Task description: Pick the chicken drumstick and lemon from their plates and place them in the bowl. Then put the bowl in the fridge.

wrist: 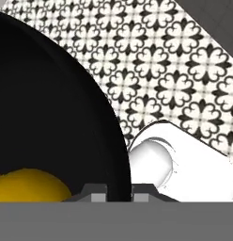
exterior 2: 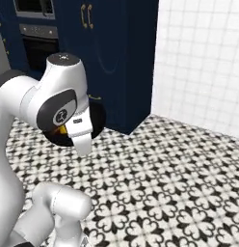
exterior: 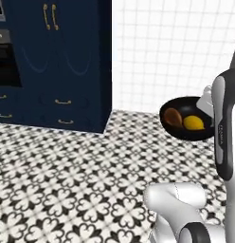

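Bowl (exterior 2: 95, 118) mostly hidden behind arm; lemon (wrist: 29, 186) cut by bottom band.

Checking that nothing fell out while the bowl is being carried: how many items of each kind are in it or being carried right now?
Bowl, black, clamped at its rim by the shut gripper: 1
Chicken drumstick in the bowl: 1
Lemon in the bowl: 1
Total: 3
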Robot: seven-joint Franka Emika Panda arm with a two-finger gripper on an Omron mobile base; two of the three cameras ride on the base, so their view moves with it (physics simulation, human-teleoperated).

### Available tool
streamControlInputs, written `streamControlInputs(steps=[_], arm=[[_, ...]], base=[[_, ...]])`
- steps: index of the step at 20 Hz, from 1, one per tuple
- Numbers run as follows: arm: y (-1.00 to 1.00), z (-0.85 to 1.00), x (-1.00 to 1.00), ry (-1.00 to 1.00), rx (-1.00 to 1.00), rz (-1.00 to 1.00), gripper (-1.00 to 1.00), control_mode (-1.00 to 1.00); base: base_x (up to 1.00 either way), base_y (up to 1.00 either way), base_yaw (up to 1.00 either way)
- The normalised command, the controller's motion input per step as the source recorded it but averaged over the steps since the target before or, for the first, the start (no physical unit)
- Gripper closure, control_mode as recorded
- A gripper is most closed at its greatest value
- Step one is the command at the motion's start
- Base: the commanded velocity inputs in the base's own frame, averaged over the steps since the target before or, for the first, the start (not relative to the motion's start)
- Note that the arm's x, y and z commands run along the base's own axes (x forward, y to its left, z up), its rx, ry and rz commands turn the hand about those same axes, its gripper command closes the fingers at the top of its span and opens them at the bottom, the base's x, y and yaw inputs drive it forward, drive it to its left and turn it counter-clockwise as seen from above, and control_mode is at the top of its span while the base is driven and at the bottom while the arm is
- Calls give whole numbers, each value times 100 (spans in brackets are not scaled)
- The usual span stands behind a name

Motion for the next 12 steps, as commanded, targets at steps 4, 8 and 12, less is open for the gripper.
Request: streamControlInputs(steps=[4,8,12], arm=[[0,0,0,0,0,0,100,100],[0,0,0,0,0,0,100,100],[0,0,0,0,0,0,100,100]], base=[[32,-21,82],[13,-11,96],[13,-4,99]])
